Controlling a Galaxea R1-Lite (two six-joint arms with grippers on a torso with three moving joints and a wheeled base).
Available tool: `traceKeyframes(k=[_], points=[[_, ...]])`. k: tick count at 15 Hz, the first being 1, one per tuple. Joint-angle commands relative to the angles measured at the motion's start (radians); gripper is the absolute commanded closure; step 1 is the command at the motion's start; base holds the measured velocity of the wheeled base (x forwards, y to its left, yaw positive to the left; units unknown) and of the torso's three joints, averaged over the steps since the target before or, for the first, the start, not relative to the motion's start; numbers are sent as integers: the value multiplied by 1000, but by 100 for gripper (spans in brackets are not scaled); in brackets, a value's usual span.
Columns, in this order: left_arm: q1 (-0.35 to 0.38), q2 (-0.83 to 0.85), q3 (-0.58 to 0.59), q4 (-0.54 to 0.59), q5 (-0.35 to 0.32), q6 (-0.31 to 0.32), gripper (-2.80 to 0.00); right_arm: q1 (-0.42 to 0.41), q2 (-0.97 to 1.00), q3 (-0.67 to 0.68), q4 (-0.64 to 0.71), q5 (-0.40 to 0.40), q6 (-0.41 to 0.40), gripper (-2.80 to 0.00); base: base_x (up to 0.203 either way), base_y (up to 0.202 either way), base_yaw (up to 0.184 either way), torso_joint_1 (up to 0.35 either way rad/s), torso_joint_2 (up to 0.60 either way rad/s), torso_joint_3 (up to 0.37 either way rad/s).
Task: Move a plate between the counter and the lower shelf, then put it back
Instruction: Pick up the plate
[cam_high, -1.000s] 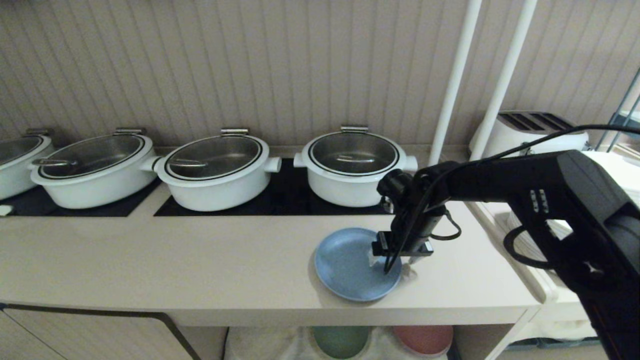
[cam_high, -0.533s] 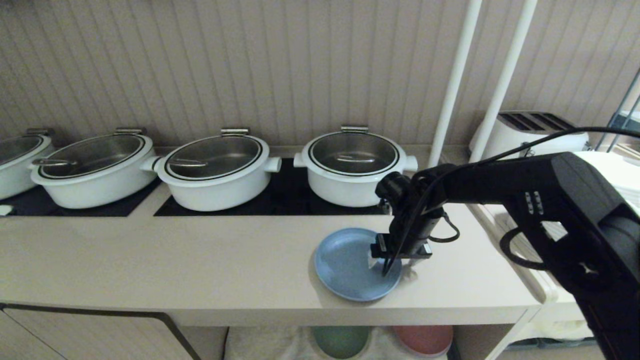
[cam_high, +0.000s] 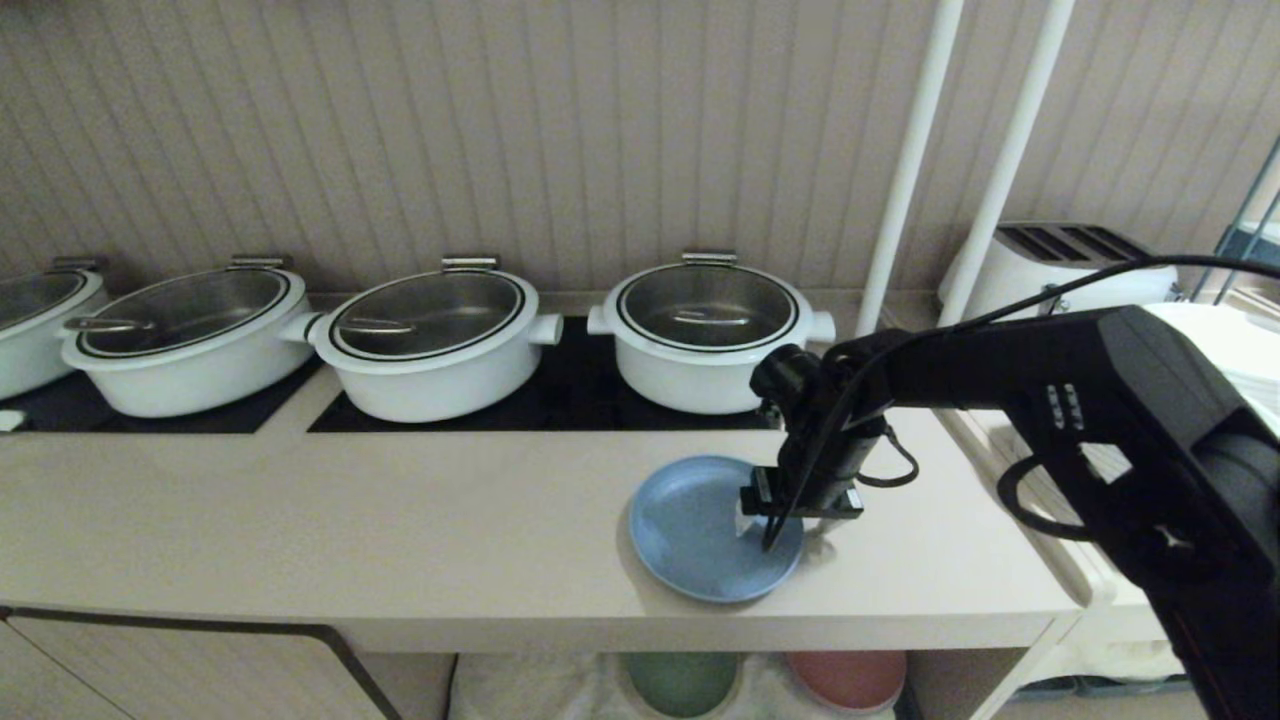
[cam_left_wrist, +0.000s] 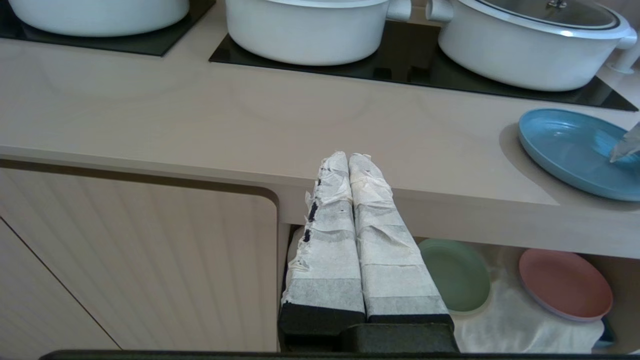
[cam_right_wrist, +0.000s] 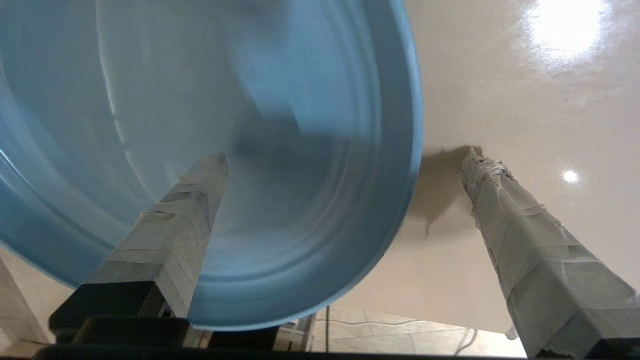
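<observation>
The light-blue plate (cam_high: 690, 530) lies flat on the counter (cam_high: 400, 530), near its front edge and towards the right. My right gripper (cam_high: 785, 535) points down over the plate's right rim and is open. In the right wrist view one taped finger (cam_right_wrist: 190, 210) stands inside the plate (cam_right_wrist: 250, 125) and the other finger (cam_right_wrist: 505, 210) stands outside it on the counter, so the right gripper (cam_right_wrist: 345, 157) straddles the rim without gripping it. My left gripper (cam_left_wrist: 348, 159) is shut and empty, parked in front of the counter's edge. The lower shelf (cam_left_wrist: 500, 310) with its white cloth lies under the counter.
A green plate (cam_high: 680, 680) and a pink plate (cam_high: 848, 678) rest on the shelf cloth. Several white lidded pots (cam_high: 705, 335) stand on black cooktop panels behind the blue plate. Two white poles (cam_high: 905, 170) and a toaster (cam_high: 1060, 260) are at the right.
</observation>
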Motion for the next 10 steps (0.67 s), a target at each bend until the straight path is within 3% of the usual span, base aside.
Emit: traceKeyframes(k=[1, 5, 8, 10], points=[[0, 0, 0, 0, 1, -1, 0, 0, 2, 0, -1, 0, 20, -280, 0, 0, 0, 0, 0, 0], [0, 0, -1, 0, 1, -1, 0, 0, 6, 0, 0, -12, 51, -280, 0, 0, 0, 0, 0, 0], [0, 0, 0, 0, 1, -1, 0, 1, 20, 0, 0, -88, 67, -280, 0, 0, 0, 0, 0, 0], [0, 0, -1, 0, 1, -1, 0, 1, 25, 0, 1, -100, 74, -280, 0, 0, 0, 0, 0, 0]])
